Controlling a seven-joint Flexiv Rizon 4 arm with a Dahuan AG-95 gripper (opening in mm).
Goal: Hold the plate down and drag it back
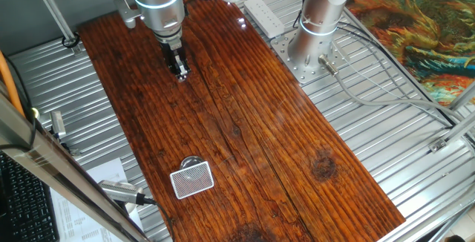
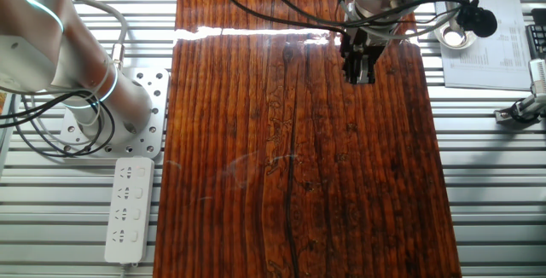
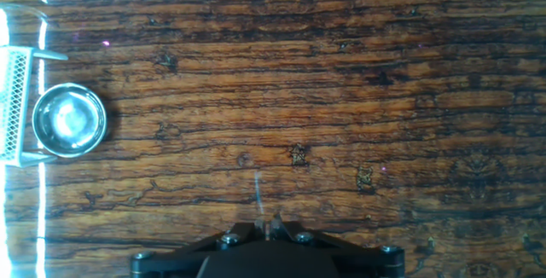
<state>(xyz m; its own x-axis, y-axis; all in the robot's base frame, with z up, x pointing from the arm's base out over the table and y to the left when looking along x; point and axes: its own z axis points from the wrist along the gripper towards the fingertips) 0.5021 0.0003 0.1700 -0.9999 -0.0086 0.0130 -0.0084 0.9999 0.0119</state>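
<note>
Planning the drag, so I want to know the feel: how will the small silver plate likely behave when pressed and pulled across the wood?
The plate looks like thin polished metal, so probably light and slippery under the gripper. Its raised rim could make it tip if pressed off-centre. It lies against the lattice card, which may shift along with it.

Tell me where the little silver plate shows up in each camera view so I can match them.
One fixed view: the plate peeks out behind the lattice card, low and left of centre.
The other fixed view: top right, at the board's edge near the paper.
Hand view: far left edge, beside the card.
Shared landmark: the gripper over the dark wooden board.
</note>
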